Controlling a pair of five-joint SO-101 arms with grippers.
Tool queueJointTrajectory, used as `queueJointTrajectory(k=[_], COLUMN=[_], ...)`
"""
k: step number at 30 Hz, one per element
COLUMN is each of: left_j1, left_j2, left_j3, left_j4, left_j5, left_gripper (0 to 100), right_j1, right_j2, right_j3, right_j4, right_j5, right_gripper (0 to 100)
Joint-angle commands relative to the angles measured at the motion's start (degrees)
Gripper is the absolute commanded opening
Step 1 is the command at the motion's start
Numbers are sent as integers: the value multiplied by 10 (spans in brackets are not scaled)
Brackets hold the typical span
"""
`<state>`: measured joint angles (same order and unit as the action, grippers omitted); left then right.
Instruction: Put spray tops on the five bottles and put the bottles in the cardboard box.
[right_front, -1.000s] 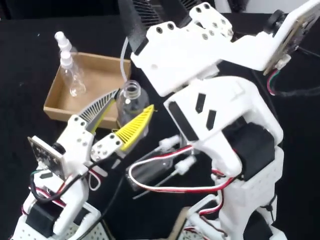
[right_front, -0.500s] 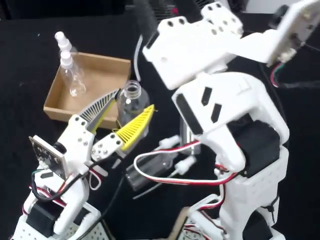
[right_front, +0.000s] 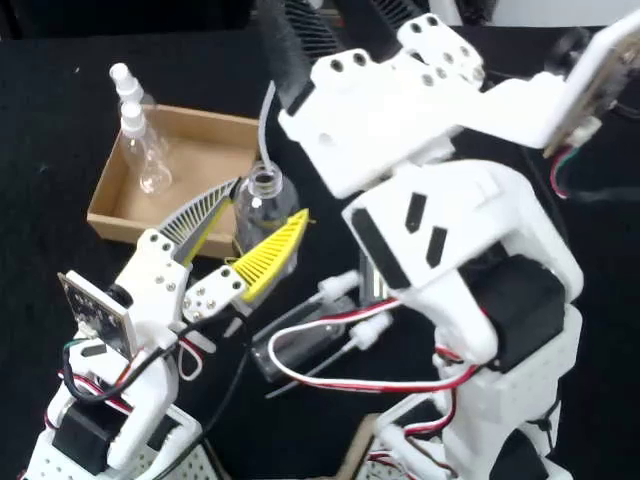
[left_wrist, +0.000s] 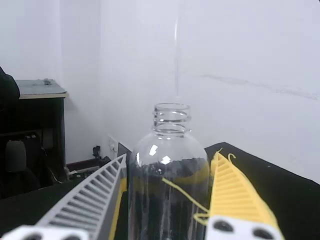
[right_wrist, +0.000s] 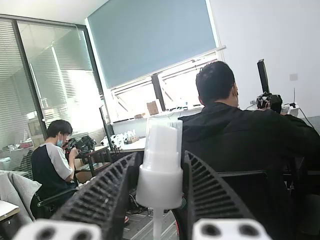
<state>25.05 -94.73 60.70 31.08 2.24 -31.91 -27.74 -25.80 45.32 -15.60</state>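
Counted: one cardboard box (right_front: 205, 150), two capped bottles (right_front: 148, 158) (right_front: 124, 82), one open bottle (right_front: 262, 205), two toppled bottles (right_front: 285, 352), two loose spray tops (right_front: 338, 285) (right_front: 368, 328), one held spray top (right_wrist: 160, 170).

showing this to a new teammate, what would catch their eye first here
An uncapped clear bottle is clamped upright in the left end effector beside the cardboard box. Over its open neck hangs the thin tube of a white spray top, gripped in the right end effector. Two capped bottles sit at the box's far corner.
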Motion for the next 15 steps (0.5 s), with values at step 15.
queueJointTrajectory(k=[15], left_j1=[3], left_j2=[-2], left_j3=[-9], left_j4=[-16], left_j5=[-3], left_gripper=[230], right_j1=[-9], right_j2=[-16], right_j3=[45], right_j4=[70], right_j5=[1], right_gripper=[103])
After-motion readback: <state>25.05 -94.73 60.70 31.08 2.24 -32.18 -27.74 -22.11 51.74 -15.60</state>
